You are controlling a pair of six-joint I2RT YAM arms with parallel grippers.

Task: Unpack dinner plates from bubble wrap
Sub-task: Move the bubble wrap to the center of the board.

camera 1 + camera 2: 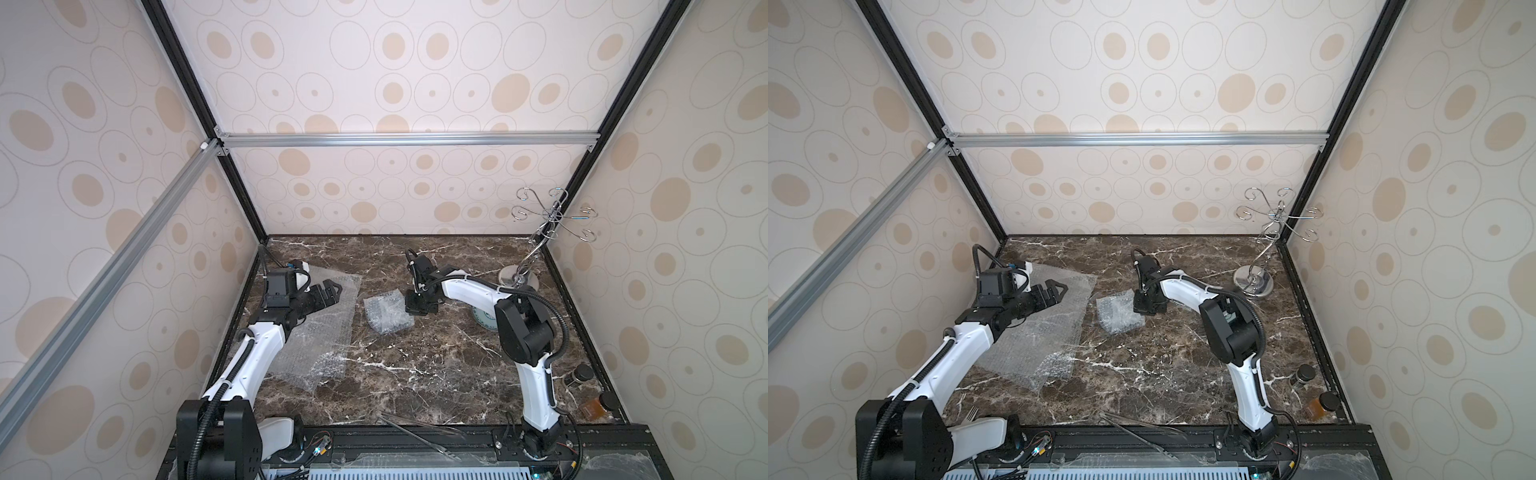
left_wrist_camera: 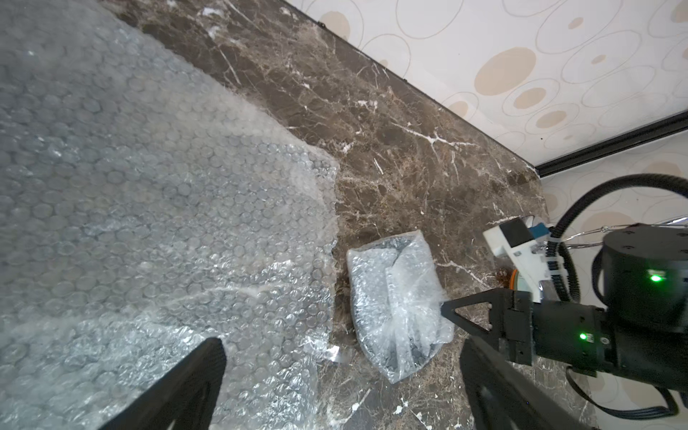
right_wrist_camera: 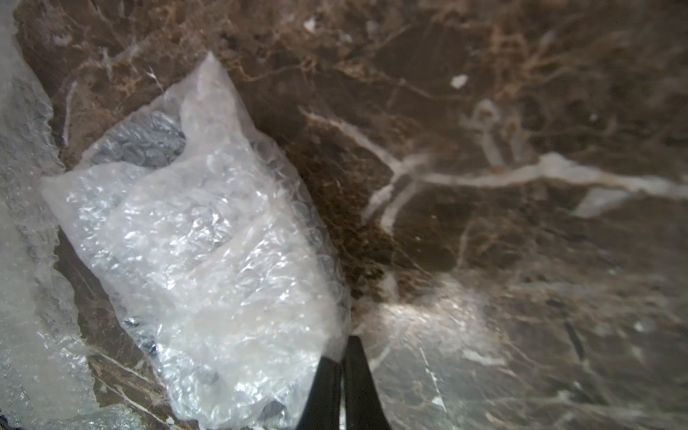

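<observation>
Sitting centred on the surface (image 1: 415, 374), the crumpled bubble wrap bundle (image 1: 386, 313) shows no black plate through its clear film; the right gripper (image 3: 341, 352) pinches its edge, the left gripper (image 1: 330, 294) gapes wide over flat sheets (image 1: 324, 328).

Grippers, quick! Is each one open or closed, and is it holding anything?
Left gripper: open, holding nothing.
Right gripper: closed, pinching the edge of the bubble wrap bundle.

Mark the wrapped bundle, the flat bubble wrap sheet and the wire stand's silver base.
wrapped bundle (image 1: 386, 316): in a top view, middle of the crumpled wrap.
flat bubble wrap sheet (image 1: 328, 320): in a top view, bare middle of the sheet.
silver base (image 1: 1262, 289): in a top view, disc beside the stem.
</observation>
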